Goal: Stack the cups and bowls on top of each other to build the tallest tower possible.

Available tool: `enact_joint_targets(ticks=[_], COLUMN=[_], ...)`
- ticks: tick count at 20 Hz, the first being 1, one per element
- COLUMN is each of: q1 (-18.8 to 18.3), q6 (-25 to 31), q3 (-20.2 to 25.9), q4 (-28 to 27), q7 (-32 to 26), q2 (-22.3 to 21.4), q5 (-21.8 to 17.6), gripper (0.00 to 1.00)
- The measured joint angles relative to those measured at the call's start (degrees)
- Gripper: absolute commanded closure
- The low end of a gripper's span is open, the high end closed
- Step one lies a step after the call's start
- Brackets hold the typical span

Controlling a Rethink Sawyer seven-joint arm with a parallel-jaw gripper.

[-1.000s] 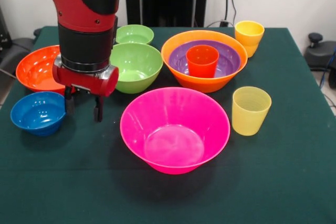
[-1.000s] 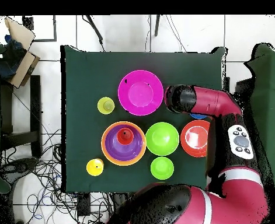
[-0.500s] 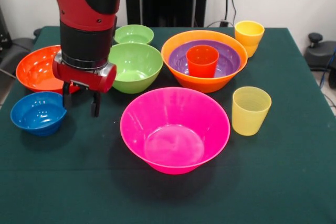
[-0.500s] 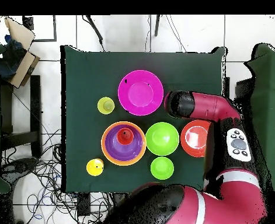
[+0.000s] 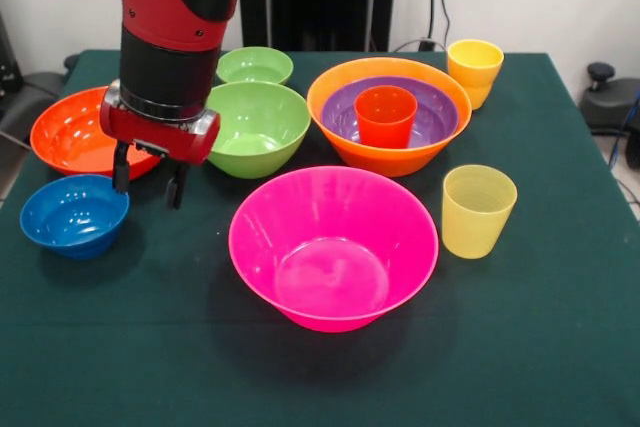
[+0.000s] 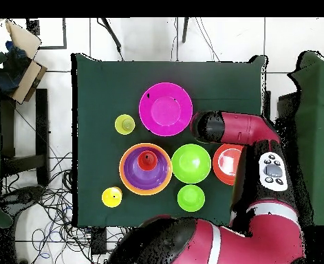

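Red-and-black, the gripper (image 5: pixel 148 178) has drifted level toward the frame's top, fingers apart and seemingly empty, beside the small blue bowl (image 5: pixel 74 214) at lower left. Upper centre, the tower (image 5: pixel 388 114) stays unchanged, so no piece has been added.

My gripper (image 5: pixel 148 178) has drifted level toward the top of the front view over the last second; its open fingers (image 5: pixel 121 167) now hang at the blue bowl's (image 5: pixel 72 213) upper right rim.
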Motion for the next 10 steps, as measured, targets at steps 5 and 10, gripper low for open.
enact_joint_targets(ticks=[5,10], q1=[0.34,0.53], q6=[-2.5,-6.2], q3=[-1.4,-2.8], q4=[0.55,1.53], q7=[0.0,0.0], q2=[-0.01,0.04], q5=[0.0,0.0], gripper=[0.0,0.0])
